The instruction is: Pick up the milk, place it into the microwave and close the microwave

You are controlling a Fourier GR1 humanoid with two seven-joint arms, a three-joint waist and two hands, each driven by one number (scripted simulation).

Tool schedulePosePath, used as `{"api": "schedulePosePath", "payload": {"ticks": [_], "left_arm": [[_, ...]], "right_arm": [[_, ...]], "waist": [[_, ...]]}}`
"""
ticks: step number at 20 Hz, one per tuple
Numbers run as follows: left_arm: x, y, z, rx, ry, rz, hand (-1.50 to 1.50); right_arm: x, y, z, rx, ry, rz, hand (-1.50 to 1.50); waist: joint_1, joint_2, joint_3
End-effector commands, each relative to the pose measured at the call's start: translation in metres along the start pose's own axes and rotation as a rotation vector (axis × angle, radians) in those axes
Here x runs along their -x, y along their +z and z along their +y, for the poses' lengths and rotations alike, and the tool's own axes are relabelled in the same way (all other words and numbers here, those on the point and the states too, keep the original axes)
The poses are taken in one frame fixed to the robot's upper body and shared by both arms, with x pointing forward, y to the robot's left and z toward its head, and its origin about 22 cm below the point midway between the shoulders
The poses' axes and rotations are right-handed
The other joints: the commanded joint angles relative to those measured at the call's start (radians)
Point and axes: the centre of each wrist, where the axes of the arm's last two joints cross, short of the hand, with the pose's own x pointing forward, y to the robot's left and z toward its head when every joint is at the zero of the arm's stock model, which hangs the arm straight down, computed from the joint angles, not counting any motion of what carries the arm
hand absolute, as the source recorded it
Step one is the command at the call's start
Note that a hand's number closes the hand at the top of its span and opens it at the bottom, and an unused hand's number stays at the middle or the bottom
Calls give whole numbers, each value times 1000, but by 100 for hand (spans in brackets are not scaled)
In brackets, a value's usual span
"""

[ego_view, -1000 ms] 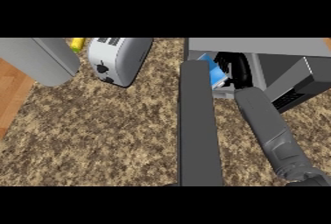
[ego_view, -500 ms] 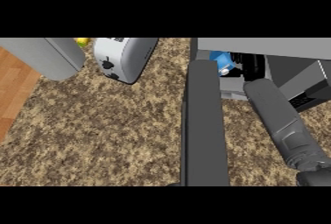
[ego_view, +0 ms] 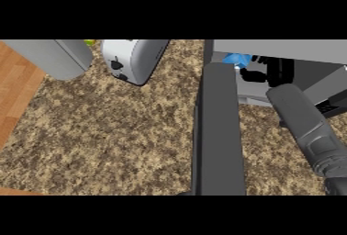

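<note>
One forearm only comes into the head view, from the lower right corner, and it goes up into the open microwave [ego_view: 325, 55] at the top right. It ends in the right hand [ego_view: 267, 71], which is inside the dark opening. Its black fingers [ego_view: 251, 75] are curled and point to the left, but whether they close around something I cannot tell, because the cavity is dark and the hand hides most of it.

The milk [ego_view: 237, 59] shows only as a small blue shape just inside the opening, at its left side, under the grey top of the microwave. It is just beside the fingers, up and left of them; touching or apart, I cannot say.

The microwave door [ego_view: 218, 133] stands wide open. It is a long dark grey slab running from the opening down to the lower edge of the view, and the forearm lies to its right, near it. Between door and forearm only a narrow strip of counter [ego_view: 108, 137] is bare.

Left of the door the speckled counter is wide and bare. At its top edge stands a toaster [ego_view: 132, 59], and further left a grey block [ego_view: 58, 57]. A wooden floor [ego_view: 13, 92] borders the counter at the left.
</note>
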Motion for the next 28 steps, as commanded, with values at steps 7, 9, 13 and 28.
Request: {"api": "schedulePosePath", "payload": {"ticks": [7,9,13,28], "left_arm": [[2,-10,2,5,-54,-7,-150],[2,-11,-1,21,-55,19,-150],[5,-15,-5,100,-43,33,-150],[25,-37,-29,260,28,16,-150]], "right_arm": [[10,4,-4,15,108,19,-150],[6,-5,-9,-9,89,-11,-150],[-2,-6,-4,-27,22,-40,-150],[-9,16,19,-149,-429,-24,-150]], "waist": [[22,8,4],[14,1,4],[18,3,5],[-43,-22,2]]}}
